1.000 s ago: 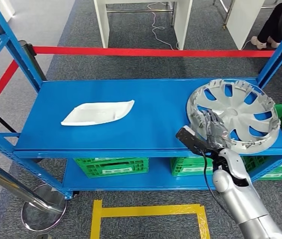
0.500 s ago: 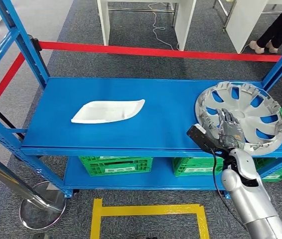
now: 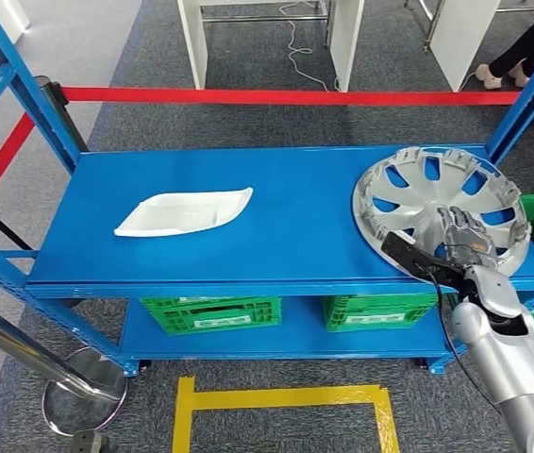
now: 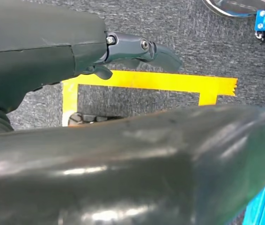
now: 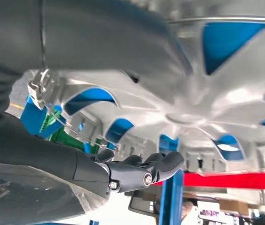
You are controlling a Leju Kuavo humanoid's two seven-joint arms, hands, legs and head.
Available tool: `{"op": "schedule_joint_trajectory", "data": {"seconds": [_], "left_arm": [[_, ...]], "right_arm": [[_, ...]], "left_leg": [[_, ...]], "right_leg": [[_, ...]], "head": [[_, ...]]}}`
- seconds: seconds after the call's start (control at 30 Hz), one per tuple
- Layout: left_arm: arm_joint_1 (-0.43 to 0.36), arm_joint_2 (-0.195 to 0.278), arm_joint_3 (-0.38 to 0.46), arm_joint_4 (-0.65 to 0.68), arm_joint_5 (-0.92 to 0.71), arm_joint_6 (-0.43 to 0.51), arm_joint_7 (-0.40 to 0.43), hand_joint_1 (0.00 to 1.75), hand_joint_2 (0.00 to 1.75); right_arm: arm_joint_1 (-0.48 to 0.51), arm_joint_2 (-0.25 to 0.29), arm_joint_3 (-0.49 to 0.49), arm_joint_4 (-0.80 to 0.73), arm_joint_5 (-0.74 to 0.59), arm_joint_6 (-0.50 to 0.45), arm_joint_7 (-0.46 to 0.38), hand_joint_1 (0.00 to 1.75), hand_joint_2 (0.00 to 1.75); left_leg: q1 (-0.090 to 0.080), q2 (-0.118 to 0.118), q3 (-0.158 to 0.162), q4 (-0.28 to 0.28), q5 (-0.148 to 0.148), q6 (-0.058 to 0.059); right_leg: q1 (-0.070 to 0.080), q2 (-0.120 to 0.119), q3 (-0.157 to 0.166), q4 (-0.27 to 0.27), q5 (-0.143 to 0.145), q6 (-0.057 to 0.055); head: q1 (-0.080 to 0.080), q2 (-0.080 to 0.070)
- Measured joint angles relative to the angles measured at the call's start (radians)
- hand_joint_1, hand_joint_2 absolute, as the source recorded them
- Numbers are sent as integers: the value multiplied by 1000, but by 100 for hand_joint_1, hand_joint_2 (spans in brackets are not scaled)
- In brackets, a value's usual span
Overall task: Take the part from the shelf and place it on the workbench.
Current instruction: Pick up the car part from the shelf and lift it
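Note:
A silver wheel cover (image 3: 439, 203) lies flat at the right end of the blue shelf (image 3: 307, 236). A flat white part (image 3: 182, 212) lies on the same shelf toward the left. My right hand (image 3: 467, 241) rests over the near edge of the wheel cover with its fingers stretched out. In the right wrist view the wheel cover (image 5: 195, 108) is very close, and the dark fingers (image 5: 142, 171) reach straight along its spokes without closing. My left hand (image 4: 138, 47) hangs above the floor, fingers extended and holding nothing.
Green crates (image 3: 210, 313) stand on the lower shelf level. A red barrier tape (image 3: 286, 96) runs behind the shelf, and blue uprights (image 3: 43, 104) frame its ends. A yellow floor marking (image 3: 278, 401) and a stanchion base (image 3: 82, 401) lie in front. A person's legs (image 3: 527, 47) are at the far right.
My right hand has slid to the right along the wheel cover's near edge. The camera swayed and came back; the wheel cover and the white part stay put.

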Motion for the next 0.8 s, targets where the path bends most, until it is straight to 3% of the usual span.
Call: {"op": "schedule_joint_trajectory", "data": {"seconds": [0.03, 0.07, 0.13, 0.17, 0.23, 0.33, 0.37, 0.43, 0.5, 0.53, 0.57, 0.63, 0.7, 0.8], "left_arm": [[0, 0, 0, 0, 0, 0, 0, 0, 0], [0, 0, 0, 0, 0, 0, 0, 0, 0], [-1, 1, 0, 0, 1, 1, 0, 0, 0], [-2, 2, 0, 0, 1, 1, 1, 0, 0], [-3, 2, 0, 0, 1, 2, 3, 0, 0], [-4, -1, -1, 0, 1, 4, 6, 0, 0], [-5, -2, -1, 0, 1, 5, 6, 0, 0], [-7, -2, -1, 0, 2, 5, 6, 0, 0], [-7, -2, -1, 0, 3, 3, 7, 0, 0], [-7, -2, -1, 0, 4, 3, 8, 0, 0], [-7, -3, -1, 0, 5, 3, 8, 0, 0], [-8, -3, -2, 0, 7, 5, 11, 0, 0], [-5, -2, -2, 0, 8, 10, 18, 0, 0], [8, 0, -2, 0, 7, 14, 24, 0, 0]], "right_arm": [[-1, -4, -2, 7, 0, 2, 0, 0, 175], [-4, -9, -5, 13, 0, 4, 1, 0, 175], [-14, -19, -11, 25, 0, 8, 1, 0, 175], [-20, -23, -14, 32, 2, 11, 2, 0, 175], [-27, -30, -17, 45, 10, 21, 5, 0, 175], [-34, -40, -20, 58, 13, 39, 4, 0, 175], [-37, -42, -21, 63, 12, 44, 3, 0, 175], [-40, -44, -23, 75, 4, 51, -2, 0, 175], [-43, -44, -23, 88, -18, 57, -14, 0, 87], [-44, -44, -23, 94, -31, 57, -20, 0, 44], [-46, -44, -23, 98, -43, 53, -23, 0, 0], [-48, -43, -25, 102, -64, 23, -27, 0, 0], [-42, -34, -32, 104, -78, -40, -36, 0, 0], [-12, -8, -47, 106, -79, -167, -57, 0, 0]], "left_leg": [[0, 0, -2, 5, 11, 2], [-1, 0, 13, -30, 39, 7], [-5, 0, 74, -158, 108, 21], [-7, 0, 100, -216, 126, 27], [-11, 0, 119, -265, 129, 33], [-5, 0, 124, -283, 135, 42], [-2, 1, 126, -289, 139, 47], [-1, 1, 128, -293, 142, 51], [-1, 1, 128, -292, 142, 51], [-1, 1, 129, -292, 141, 51], [0, 1, 130, -292, 141, 51], [0, -1, 131, -290, 138, 46], [-4, -2, 129, -286, 136, 37], [-5, -3, 127, -286, 138, 24]], "right_leg": [[1, 0, 1, 0, 0, 0], [3, 1, 2, 0, 0, 0], [6, 2, 5, 1, -1, 1], [8, 2, 4, 2, -2, 3], [10, 2, 0, 1, -1, 11], [9, 2, -8, 5, -8, 27], [9, 2, -20, 29, -25, 32], [6, 2, -72, 142, -85, 40], [4, 2, -128, 261, -125, 47], [3, 2, -136, 275, -118, 49], [2, 1, -124, 248, -93, 50], [-1, 1, -60, 114, -27, 51], [0, 2, -5, 10, 3, 44], [3, 3, 7, -8, 3, 27]], "head": [[0, 0], [0, 0], [0, 0], [1, 0], [2, 0], [3, 0], [5, 0], [10, 0], [10, 0], [11, 0], [11, 0], [11, 0], [10, 0], [10, 0]]}}
